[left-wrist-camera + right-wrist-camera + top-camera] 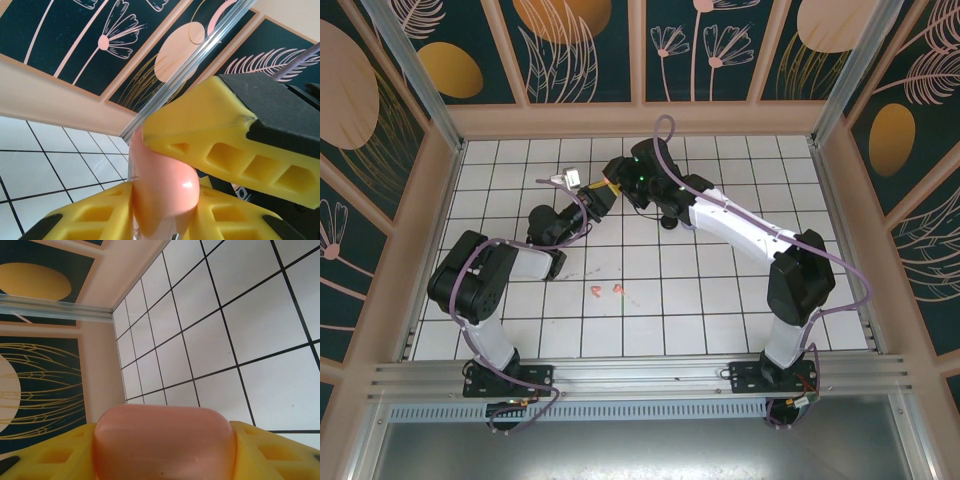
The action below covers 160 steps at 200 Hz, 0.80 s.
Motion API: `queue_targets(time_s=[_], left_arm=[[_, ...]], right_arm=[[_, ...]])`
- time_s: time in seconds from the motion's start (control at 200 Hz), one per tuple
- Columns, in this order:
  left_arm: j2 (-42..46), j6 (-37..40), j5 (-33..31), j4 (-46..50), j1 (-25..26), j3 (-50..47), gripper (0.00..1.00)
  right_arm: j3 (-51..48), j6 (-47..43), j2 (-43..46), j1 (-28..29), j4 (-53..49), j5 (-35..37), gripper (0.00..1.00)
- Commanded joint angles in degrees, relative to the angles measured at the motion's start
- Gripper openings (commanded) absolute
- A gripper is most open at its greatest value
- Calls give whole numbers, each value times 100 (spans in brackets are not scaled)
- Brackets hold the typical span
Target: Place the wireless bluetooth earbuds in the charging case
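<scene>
charging case (pixel 162 192): salmon, lifted at far centre, inside hidden | left gripper (pixel 165 212) pinching it | right gripper (pixel 162 450) clamped on it too | salmon earbuds (pixel 618 289): two, tiny, on near-centre tiles

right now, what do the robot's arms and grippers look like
The left arm and right arm have white links, bulky black joints and a lavender cable trailing alongside. Their fingers are yellow, hollow-celled, with black mounts.

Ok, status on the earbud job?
Left gripper, right gripper both shut on glossy salmon-pink rounded charging case. Two salmon-orange plastic earbuds on tiled table. No obstruction seen.
</scene>
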<state>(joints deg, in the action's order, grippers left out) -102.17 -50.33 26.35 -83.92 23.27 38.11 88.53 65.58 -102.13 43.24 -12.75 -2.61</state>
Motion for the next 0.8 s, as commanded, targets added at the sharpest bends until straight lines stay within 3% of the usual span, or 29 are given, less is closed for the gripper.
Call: queue_targets(time_s=[0.0, 0.325, 0.38, 0.47, 0.59, 0.696, 0.796], left_arm=[[-104, -39, -17, -313, 20, 135, 27], [-153, -95, -5, -422, 20, 162, 0], [-156, -117, 1, -448, 20, 162, 0], [-180, -162, 19, -524, 20, 147, 0], [-147, -179, -10, -564, 21, 85, 0], [-91, -142, 6, -459, 20, 55, 0], [5, -59, 44, -268, 18, 30, 0]], right_arm=[[-31, 104, 283, 110, 221, -144, 40], [-63, 178, 350, 149, 315, -204, 40], [-80, 207, 373, 147, 351, -213, 42], [-71, 236, 405, 141, 405, -189, 53], [-51, 240, 517, 41, 378, -29, 76], [-231, 175, 816, -121, 444, 210, 84], [-537, 30, 1194, -292, 455, 257, 85]])
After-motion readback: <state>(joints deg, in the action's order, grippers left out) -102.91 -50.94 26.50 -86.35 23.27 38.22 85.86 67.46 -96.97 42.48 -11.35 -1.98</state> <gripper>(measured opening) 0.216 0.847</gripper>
